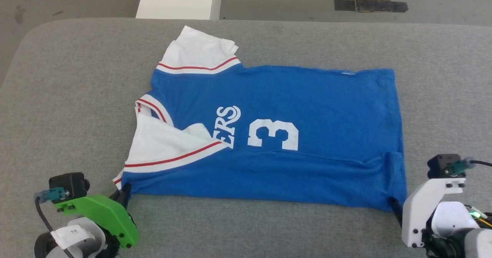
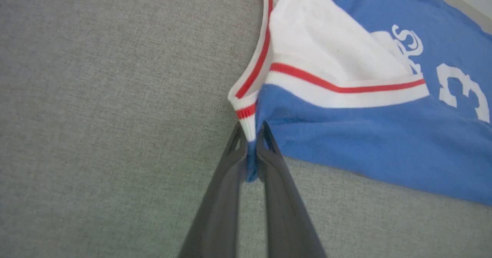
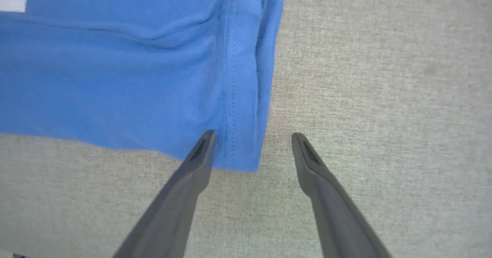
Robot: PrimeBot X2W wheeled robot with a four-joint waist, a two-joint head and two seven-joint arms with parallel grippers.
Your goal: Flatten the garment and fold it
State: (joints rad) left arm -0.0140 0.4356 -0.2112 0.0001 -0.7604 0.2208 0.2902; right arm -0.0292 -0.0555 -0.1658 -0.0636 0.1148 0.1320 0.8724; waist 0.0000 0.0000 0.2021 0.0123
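grey woven cloth covers the rounded table point(image 1: 269, 227), beyond which a grey floor point(image 1: 77, 0), a white block point(image 1: 178, 0) and dark tape patches point(image 1: 371, 5) are seen. the royal-blue jersey shirt point(image 1: 307, 108) is laid front-up across the middle of the table, collar end toward the robot's left and hem point(image 1: 398, 127) toward its right. white lettering "ers" point(image 1: 226, 125) and a white "3" point(image 1: 273, 134) are read sideways on its front. the far white sleeve point(image 1: 200, 50) is spread past the shirt's far edge and crumpled at its tip. the near white sleeve point(image 1: 161, 146), edged with red-and-white trim, is folded inward over the chest, partly covering the lettering. a long crease is seen along the near part of the body toward the hem.

the left gripper point(image 2: 251, 133) is closed tight on the shirt's near left corner, where blue cloth and a bit of striped cuff are pinched between its dark fingers. the right gripper point(image 3: 253, 137) is held wide apart at the near hem corner. one finger point(image 3: 200, 150) is seen over the blue cloth just inside the stitched hem, the other is over bare table beside it, and nothing is gripped.
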